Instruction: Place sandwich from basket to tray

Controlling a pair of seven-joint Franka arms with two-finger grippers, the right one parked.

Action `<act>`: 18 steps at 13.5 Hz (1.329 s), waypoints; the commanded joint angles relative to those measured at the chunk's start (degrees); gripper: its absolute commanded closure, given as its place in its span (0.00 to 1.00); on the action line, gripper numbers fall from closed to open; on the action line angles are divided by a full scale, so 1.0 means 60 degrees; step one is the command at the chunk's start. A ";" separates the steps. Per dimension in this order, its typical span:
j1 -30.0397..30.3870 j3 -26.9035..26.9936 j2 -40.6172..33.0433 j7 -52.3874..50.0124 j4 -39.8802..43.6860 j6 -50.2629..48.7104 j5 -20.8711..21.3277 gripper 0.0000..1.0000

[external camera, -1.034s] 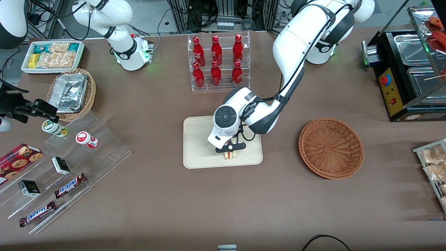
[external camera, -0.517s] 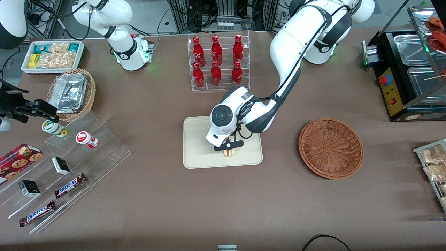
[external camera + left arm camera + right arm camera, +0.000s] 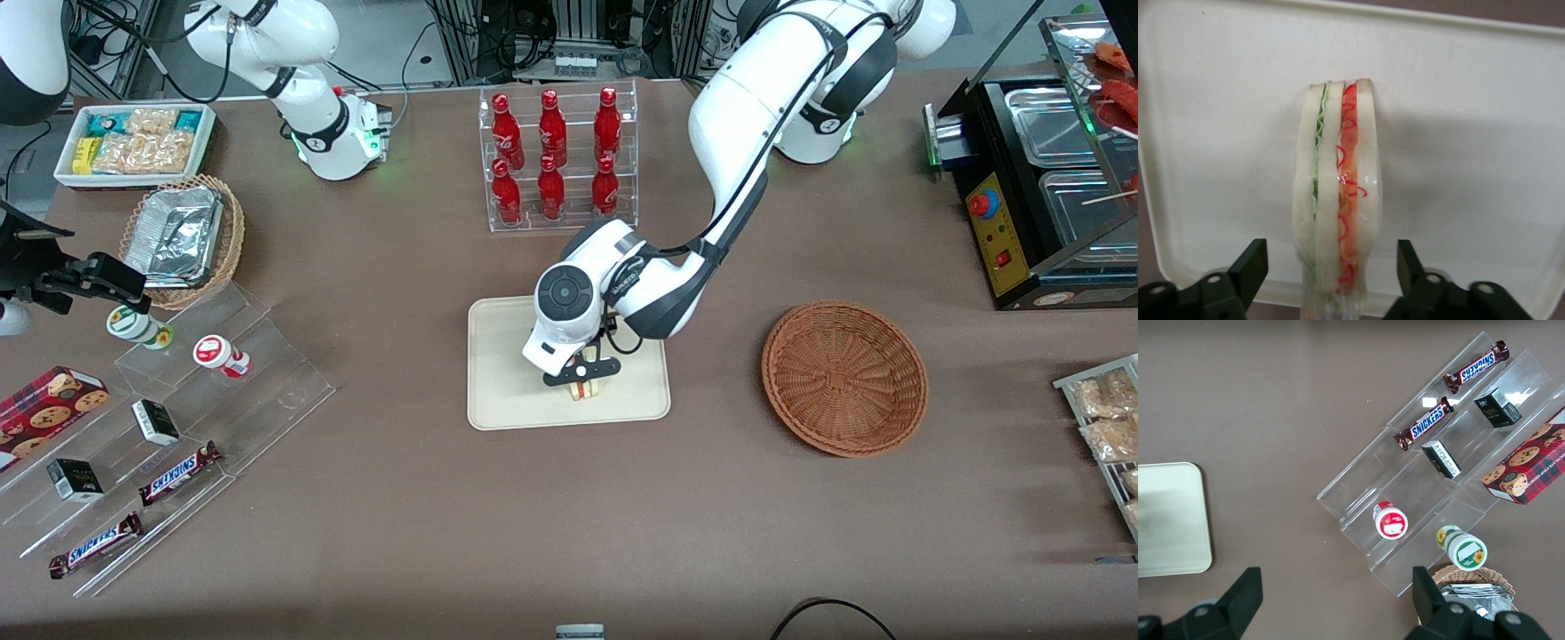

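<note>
Released, sandwich (image 3: 1338, 193) rests on tray (image 3: 507, 373); gripper (image 3: 582, 373) spread, basket (image 3: 845, 378) apart.

The working arm is glossy white with dark grey joint bands, a round dark cap at the wrist, a black cable alongside, and a black two-fingered end effector (image 3: 584, 377).

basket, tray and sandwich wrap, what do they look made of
Basket: reddish-brown woven wicker, radiating weave. Tray: smooth matte cream, probably plastic. Sandwich: pale bread under glossy clear film, seemingly plastic wrap. The open gripper straddles it over the tray.
</note>
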 commanded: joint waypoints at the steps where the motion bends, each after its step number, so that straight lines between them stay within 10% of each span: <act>1: -0.0033 0.0067 -0.0774 -0.0147 0.0226 -0.0858 0.0029 0.00; 18: 0.3553 0.0199 -0.3647 0.3233 -0.0607 -0.4112 0.0000 0.00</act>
